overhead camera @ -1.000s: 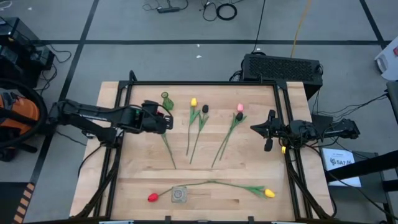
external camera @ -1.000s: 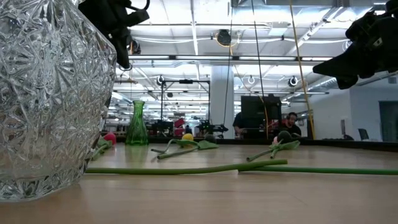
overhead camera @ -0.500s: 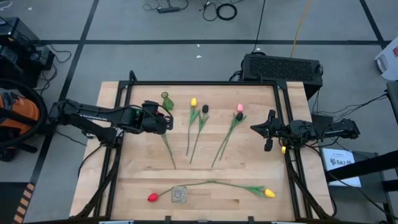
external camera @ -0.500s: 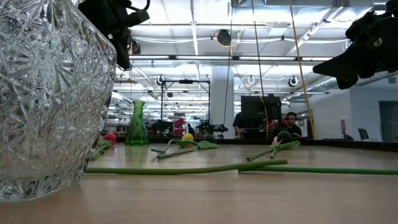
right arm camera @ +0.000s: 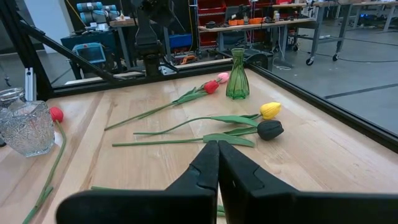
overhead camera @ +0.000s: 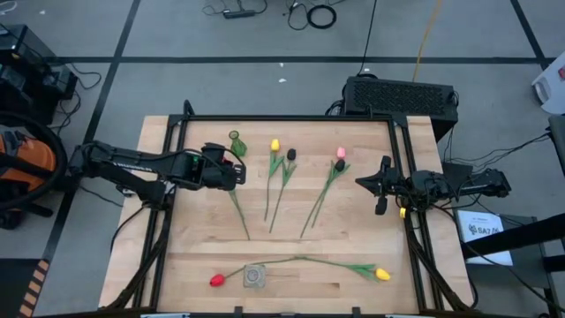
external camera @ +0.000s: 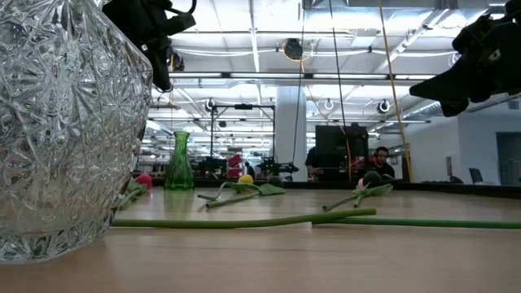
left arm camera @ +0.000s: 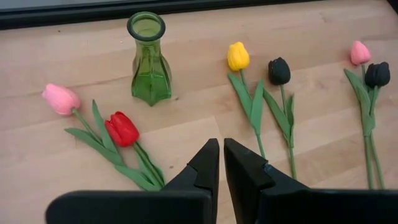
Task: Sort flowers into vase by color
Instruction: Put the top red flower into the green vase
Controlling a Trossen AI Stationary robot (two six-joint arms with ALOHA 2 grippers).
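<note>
Right now almost nothing has moved in the last second; both arms hover where they were and every flower lies as before. Only the left gripper [left arm camera: 221, 163] has changed: its jaws have cracked open a sliver and stand narrow, a slim gap between the fingers, holding nothing.

Nearest me, the crystal vase [overhead camera: 254, 276] sits at the front edge between a red tulip [overhead camera: 215, 280] and a yellow tulip [overhead camera: 382, 275], their stems running past it.

Mid-table, my left gripper hangs above the red flower [left arm camera: 122, 129] and pink flower [left arm camera: 60, 99] lying beside the green vase [left arm camera: 149, 62]. I read the opening as the start of a pick there. The right gripper [overhead camera: 381, 185] waits near the right edge, jaws pressed together, empty.

Farther back lie a yellow bloom [overhead camera: 274, 145] with a dark bloom [overhead camera: 291, 155], then a pink head [overhead camera: 341, 153] with a dark head [overhead camera: 339, 165]. No flower stands in either vase, so sorting has not begun.
</note>
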